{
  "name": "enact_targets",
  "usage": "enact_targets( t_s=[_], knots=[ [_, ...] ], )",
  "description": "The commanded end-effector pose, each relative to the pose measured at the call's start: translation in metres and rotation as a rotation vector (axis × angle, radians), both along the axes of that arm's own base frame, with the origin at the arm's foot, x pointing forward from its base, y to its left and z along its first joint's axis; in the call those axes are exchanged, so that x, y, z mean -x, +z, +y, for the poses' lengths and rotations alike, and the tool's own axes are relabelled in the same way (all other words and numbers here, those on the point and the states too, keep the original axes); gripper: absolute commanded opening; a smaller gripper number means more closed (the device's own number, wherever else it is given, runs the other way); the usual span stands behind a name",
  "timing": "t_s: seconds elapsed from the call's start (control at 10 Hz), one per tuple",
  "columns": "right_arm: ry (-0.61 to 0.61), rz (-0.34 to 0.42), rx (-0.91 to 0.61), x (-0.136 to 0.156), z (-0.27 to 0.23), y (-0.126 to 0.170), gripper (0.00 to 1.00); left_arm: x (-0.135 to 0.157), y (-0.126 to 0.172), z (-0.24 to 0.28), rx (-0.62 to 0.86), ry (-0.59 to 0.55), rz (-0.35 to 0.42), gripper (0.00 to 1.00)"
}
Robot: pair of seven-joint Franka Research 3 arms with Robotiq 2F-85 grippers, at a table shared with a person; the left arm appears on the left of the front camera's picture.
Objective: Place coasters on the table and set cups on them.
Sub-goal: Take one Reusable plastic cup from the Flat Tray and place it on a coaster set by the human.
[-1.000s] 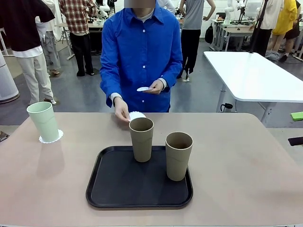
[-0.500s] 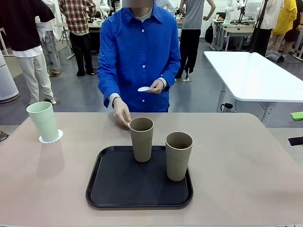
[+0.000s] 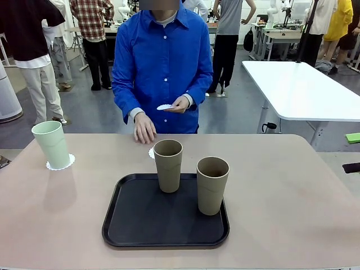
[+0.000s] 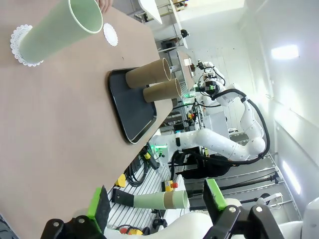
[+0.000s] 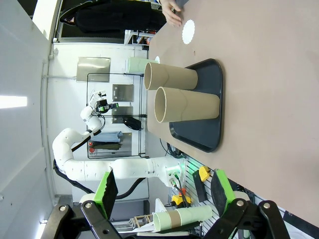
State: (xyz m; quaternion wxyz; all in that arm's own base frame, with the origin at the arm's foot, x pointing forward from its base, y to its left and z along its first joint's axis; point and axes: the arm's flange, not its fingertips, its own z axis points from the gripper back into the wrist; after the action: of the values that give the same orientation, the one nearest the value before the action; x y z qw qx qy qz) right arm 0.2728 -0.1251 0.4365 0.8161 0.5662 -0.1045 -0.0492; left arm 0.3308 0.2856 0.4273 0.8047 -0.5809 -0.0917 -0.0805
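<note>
– Left gripper (image 4: 155, 196) and right gripper (image 5: 164, 186)?
– Both wide open, holding nothing.
– Cups?
– Two tan cups (image 3: 168, 166) (image 3: 212, 185) on the tray (image 3: 166, 244); mint cup (image 3: 52, 144) on a coaster (image 3: 60, 164) left of it. Bare table (image 3: 292, 191) right of it.

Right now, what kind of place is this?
Probably a robot lab: a white robot arm by the table, cluttered desks behind, and people standing about.

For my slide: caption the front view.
Mint cup on its coaster; two tan cups on the tray; a second coaster lies bare.
</note>
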Motion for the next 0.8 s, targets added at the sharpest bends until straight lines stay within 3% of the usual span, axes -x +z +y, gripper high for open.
enact_targets(
  t_s=[0.0, 0.7],
  knots=[
    [0.002, -0.021, -0.018, -0.0022, 0.0003, 0.0004, 1.00, 0.0028, 0.0014, -0.0006, 0.005, 0.003, -0.003, 1.00],
    [0.002, -0.021, -0.018, -0.0022, 0.0003, 0.0004, 1.00, 0.0028, 0.0014, -0.0006, 0.005, 0.003, -0.003, 1.00]
  ],
)
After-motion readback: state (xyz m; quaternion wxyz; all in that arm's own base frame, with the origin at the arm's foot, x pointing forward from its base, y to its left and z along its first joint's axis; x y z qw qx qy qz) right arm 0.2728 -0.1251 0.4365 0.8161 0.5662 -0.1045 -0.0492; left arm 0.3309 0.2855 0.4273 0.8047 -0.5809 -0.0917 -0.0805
